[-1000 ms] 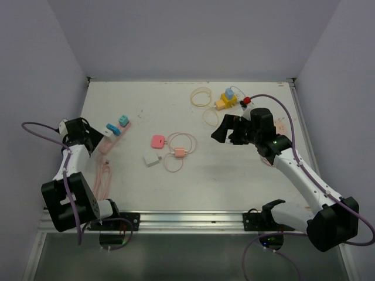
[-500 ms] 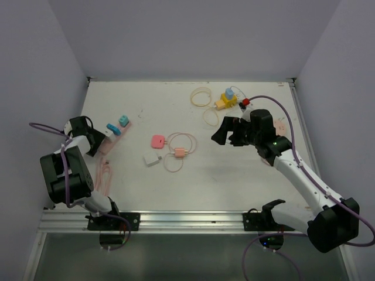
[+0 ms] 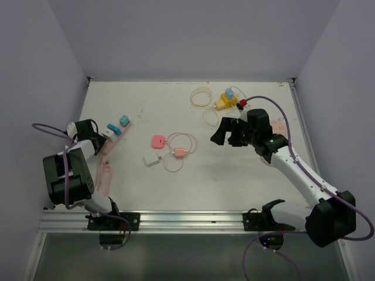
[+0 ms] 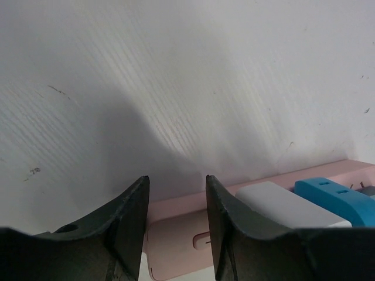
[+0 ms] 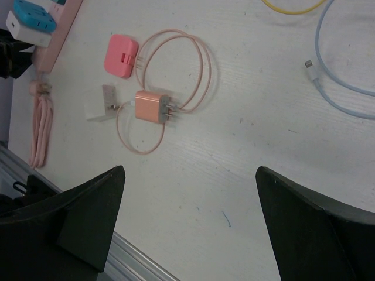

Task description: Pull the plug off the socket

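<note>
White tabletop (image 3: 258, 175) is carrying the job by its left edge: a white plug (image 4: 281, 205) is sitting seated in the pink power strip (image 4: 176, 240), with a blue plug (image 4: 334, 196) touching it on the side away from the fingers. The left gripper (image 4: 176, 187) is hanging over the strip's near end, jaws partly apart and clamping it. Over the last second this arm has been lowering toward the strip while its jaws narrow. Judging: it is settling to pin the strip, so the plug is not yet pulled. The right gripper (image 3: 225, 132) is hovering wide apart, well clear toward the right edge, over bare tabletop.
</note>
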You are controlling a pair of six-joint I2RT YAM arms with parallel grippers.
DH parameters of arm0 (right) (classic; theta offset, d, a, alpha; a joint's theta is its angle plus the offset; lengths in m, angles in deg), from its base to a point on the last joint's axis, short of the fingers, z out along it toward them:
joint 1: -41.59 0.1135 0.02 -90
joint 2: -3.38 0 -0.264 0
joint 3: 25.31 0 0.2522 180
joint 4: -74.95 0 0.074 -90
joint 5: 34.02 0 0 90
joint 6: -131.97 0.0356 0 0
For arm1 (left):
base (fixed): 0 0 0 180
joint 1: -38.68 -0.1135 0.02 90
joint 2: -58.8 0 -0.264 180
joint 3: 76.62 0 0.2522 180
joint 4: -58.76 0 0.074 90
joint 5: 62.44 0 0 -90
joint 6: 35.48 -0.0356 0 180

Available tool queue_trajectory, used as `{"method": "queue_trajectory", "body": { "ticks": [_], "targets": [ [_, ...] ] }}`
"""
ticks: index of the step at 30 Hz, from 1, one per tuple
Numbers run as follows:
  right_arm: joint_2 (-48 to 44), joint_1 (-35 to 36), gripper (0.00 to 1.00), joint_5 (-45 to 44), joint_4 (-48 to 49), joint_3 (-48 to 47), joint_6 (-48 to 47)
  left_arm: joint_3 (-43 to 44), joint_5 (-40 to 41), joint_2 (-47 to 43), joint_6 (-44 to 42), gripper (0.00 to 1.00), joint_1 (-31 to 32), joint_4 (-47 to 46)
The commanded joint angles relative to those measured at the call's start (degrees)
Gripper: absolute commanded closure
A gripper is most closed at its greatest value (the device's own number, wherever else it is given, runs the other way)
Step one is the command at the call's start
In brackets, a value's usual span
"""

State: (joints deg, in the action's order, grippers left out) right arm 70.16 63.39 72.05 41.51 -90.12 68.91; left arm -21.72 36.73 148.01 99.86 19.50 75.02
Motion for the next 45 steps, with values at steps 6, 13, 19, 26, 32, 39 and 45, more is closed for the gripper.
{"method": "queue_trajectory", "body": {
  "ticks": [6, 13, 19, 26, 32, 39, 45],
  "targets": [
    [0.36, 0.26, 0.02, 0.71, 0.88, -1.34, -0.4, -6.51, -7.32, -2.02, 0.09, 0.55, 13.89, 2.69],
    [0.45, 0.26, 0.02, 0.71, 1.05, -0.9, -0.4, -9.41, -7.67, -6.5, 1.06, 0.56, 22.86, 4.0],
    [0.8, 0.26, 0.02, 0.97, 0.87, -0.9, -0.4, -10.12, -6.36, -10.26, 1.51, 0.54, 32.1, 6.9],
    [1.24, 0.26, 0.02, 1.33, 1.14, -0.55, -0.84, -10.65, -0.91, -20.47, -2.09, 0.38, 32.28, 10.42],
    [1.6, 0.26, 0.03, 1.85, 0.88, -0.54, -0.92, -10.47, -1.87, -23.38, -6.49, 0.3, 32.8, 8.49],
    [1.51, 0.26, 0.03, 1.77, 0.52, -0.11, -0.92, -7.14, -5.47, -24.96, -11.67, 0.16, 35.17, 4.0],
    [1.51, 0.26, 0.03, 1.77, 0.17, -0.28, -0.75, 0.4, -7.24, -20.31, -16.5, 0.11, 39.73, 4.87]
  ]
}}
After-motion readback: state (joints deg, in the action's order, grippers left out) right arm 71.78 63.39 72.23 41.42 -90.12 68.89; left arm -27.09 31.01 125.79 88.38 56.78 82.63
